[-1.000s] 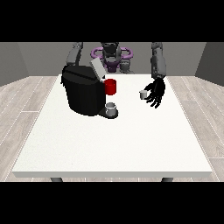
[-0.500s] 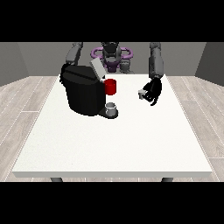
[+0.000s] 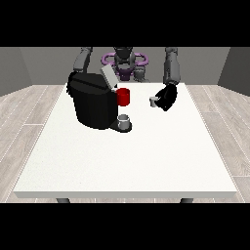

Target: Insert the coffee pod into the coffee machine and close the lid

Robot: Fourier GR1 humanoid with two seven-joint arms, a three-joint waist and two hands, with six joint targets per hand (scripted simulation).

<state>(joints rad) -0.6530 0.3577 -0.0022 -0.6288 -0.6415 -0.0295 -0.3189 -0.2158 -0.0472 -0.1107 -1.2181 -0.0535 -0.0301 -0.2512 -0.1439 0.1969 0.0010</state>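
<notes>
The black coffee machine (image 3: 93,105) stands far left with its lid (image 3: 108,76) raised. Right of it, the hand at the view's right (image 3: 166,97) has curled around the small pale coffee pod (image 3: 154,101), unlike earlier.

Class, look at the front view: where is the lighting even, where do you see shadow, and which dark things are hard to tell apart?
Front view: the white table is lit evenly, without glare; no shadow shows at the base of the black coffee machine; the hand at the view's right is black, so its fingers merge together beside the small pale coffee pod.
</notes>
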